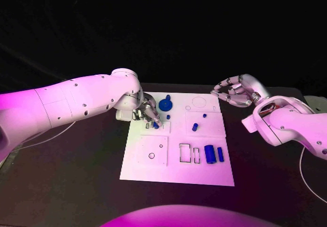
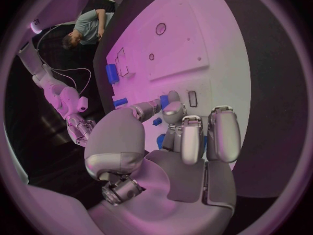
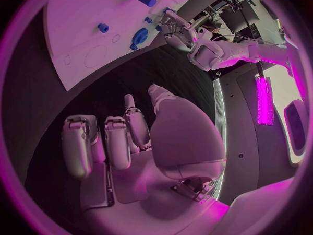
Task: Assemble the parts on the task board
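The white task board (image 1: 177, 163) lies in the middle of the table, also seen as task board (image 2: 189, 42) and task board (image 3: 78, 36). My left hand (image 1: 146, 112) is over its far left part and pinches a small blue part (image 1: 156, 125), seen at the fingertips as the blue part (image 2: 164, 101), beside a narrow slot (image 1: 148, 126). My right hand (image 1: 232, 93) hovers above the board's far right corner, its fingers (image 3: 107, 141) nearly closed and holding nothing. A round blue part (image 1: 166, 103) lies on the board just beyond my left hand (image 2: 185, 141).
Small blue pegs (image 1: 195, 126) stand mid-board. Two blue cylinders (image 1: 210, 154) lie near the right edge, next to rectangular recesses (image 1: 185, 152). A square panel with a hole (image 1: 152, 150) is at the near left. A cable (image 1: 308, 182) runs along the table's right side.
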Robot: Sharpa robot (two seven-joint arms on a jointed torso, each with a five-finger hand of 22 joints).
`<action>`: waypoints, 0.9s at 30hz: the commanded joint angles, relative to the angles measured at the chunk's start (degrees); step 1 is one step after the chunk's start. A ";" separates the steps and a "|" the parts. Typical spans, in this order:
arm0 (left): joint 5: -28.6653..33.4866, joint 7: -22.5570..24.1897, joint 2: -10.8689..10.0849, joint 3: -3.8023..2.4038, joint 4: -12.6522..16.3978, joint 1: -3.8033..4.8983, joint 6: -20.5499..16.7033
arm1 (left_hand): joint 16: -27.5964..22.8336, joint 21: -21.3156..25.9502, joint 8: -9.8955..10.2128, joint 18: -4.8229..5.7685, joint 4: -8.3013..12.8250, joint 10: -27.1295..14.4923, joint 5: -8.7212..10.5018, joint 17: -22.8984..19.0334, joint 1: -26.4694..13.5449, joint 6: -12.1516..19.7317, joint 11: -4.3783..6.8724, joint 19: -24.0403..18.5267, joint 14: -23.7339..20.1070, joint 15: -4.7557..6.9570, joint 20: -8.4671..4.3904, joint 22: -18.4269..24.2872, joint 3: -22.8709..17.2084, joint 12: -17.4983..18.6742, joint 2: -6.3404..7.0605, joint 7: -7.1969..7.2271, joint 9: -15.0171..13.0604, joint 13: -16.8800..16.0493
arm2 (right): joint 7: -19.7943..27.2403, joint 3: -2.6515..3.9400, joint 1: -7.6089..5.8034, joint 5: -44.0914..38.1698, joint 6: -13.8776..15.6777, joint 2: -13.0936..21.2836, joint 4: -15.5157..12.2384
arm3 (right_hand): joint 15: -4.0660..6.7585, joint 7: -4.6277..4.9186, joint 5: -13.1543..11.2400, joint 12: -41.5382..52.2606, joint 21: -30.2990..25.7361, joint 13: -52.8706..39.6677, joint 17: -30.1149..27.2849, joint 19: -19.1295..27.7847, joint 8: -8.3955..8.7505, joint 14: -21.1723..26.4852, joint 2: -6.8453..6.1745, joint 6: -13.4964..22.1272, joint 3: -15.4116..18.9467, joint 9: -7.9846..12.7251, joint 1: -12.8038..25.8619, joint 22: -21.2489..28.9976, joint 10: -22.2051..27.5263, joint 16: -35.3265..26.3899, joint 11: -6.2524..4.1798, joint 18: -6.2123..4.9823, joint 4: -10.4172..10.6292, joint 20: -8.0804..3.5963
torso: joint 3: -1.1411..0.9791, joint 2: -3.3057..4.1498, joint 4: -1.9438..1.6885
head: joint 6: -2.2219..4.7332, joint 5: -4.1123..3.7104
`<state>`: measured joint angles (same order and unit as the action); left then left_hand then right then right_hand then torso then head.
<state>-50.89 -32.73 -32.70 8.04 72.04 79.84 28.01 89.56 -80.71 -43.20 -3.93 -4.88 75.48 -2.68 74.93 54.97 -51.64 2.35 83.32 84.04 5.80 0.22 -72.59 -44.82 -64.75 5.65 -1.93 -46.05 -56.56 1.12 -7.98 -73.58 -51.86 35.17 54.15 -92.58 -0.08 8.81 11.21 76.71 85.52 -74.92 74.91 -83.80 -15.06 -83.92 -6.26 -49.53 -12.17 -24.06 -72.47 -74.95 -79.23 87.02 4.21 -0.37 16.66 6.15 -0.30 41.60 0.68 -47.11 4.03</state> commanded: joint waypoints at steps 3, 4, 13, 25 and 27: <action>0.32 -0.10 -0.04 0.17 0.07 -0.22 1.73 | 0.19 -0.29 -0.17 0.36 5.49 0.32 -0.20 14.59 3.48 -0.12 0.11 0.12 5.83 -0.10 0.29 -0.05 -4.99 -0.36 -4.00 0.34 -0.05 -0.06 | 0.11 0.00 0.03 -0.27 -0.47 -0.03 -0.05 | 0.31 -0.01 0.38 0.04 -0.30 -3.15 9.25 -3.76 -0.26 -4.55 -0.07 0.39 0.38 0.09 0.32 -11.92 -0.04 -0.25 -0.19 -0.88 -0.06 -0.40 | 0.00 0.00 -0.04 | -0.04 -0.05; 0.32 -0.10 -0.06 0.17 0.07 -0.22 1.75 | 0.19 -0.29 -0.17 0.36 5.49 0.32 -0.20 14.59 3.48 -0.12 0.11 0.12 5.83 -0.10 0.29 -0.05 -4.99 -0.36 -4.00 0.34 -0.05 -0.06 | 0.11 0.00 0.03 -0.27 -0.48 -0.03 -0.05 | 0.31 -0.01 0.38 0.04 -0.30 -3.15 9.25 -3.76 -0.26 -4.55 -0.07 0.39 0.38 0.09 0.32 -11.92 -0.04 -0.25 -0.19 -0.88 -0.06 -0.40 | 0.01 0.00 -0.02 | -0.05 -0.03; -0.42 -0.07 -0.22 0.16 0.20 -0.25 1.23 | 0.10 -0.32 -0.18 0.37 5.64 0.45 -0.20 14.43 3.47 -0.18 0.13 0.15 5.78 -0.08 0.26 -0.11 -5.12 -0.55 -4.00 0.36 -0.08 -0.28 | 0.14 0.00 0.03 -0.27 -0.47 -0.05 -0.05 | 0.31 -0.01 0.38 0.04 -0.30 -3.15 9.25 -3.76 -0.26 -4.55 -0.07 0.39 0.38 0.09 0.32 -11.92 -0.04 -0.25 -0.19 -0.88 -0.06 -0.40 | 0.03 -0.01 -0.07 | -0.04 -0.02; -1.71 0.00 -0.37 0.16 0.54 -0.33 0.37 | 0.12 -0.40 -0.19 0.39 5.76 0.51 -0.21 14.45 3.43 -0.23 0.14 0.22 5.79 -0.06 0.24 -0.26 -5.28 -0.63 -4.03 0.37 -0.10 -0.35 | 0.19 0.00 0.04 -0.26 -0.47 -0.07 -0.04 | 0.31 -0.01 0.38 0.04 -0.30 -3.15 9.25 -3.76 -0.26 -4.55 -0.07 0.39 0.38 0.09 0.32 -11.92 -0.04 -0.25 -0.19 -0.88 -0.06 -0.40 | -0.01 -0.01 0.01 | -0.11 -0.01; -2.03 -0.01 -0.40 0.16 0.61 -0.33 0.37 | 0.12 -0.40 -0.19 0.39 5.76 0.51 -0.21 14.45 3.43 -0.23 0.14 0.22 5.79 -0.06 0.24 -0.26 -5.28 -0.63 -4.03 0.37 -0.10 -0.35 | 0.19 0.00 0.04 -0.26 -0.48 -0.06 -0.04 | 0.31 -0.01 0.38 0.04 -0.30 -3.15 9.25 -3.76 -0.26 -4.55 -0.07 0.39 0.38 0.09 0.32 -11.92 -0.04 -0.25 -0.19 -0.88 -0.06 -0.40 | 0.00 -0.01 -0.01 | -0.13 -0.03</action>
<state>-51.83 -32.71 -33.10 8.07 72.46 79.73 28.03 89.56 -80.93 -43.23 -3.93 -4.73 75.68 -2.65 74.92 54.97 -51.83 2.55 83.32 84.04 5.80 0.22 -72.78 -44.67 -65.02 5.65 -1.93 -46.04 -56.86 1.13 -7.98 -73.58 -51.86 35.17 54.11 -92.56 -0.09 8.81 11.21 76.71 85.52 -74.91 74.90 -83.80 -15.05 -83.92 -6.26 -49.53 -12.16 -24.06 -72.47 -74.93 -79.24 87.03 4.21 -0.37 16.66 6.15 -0.29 41.57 0.68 -47.17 4.04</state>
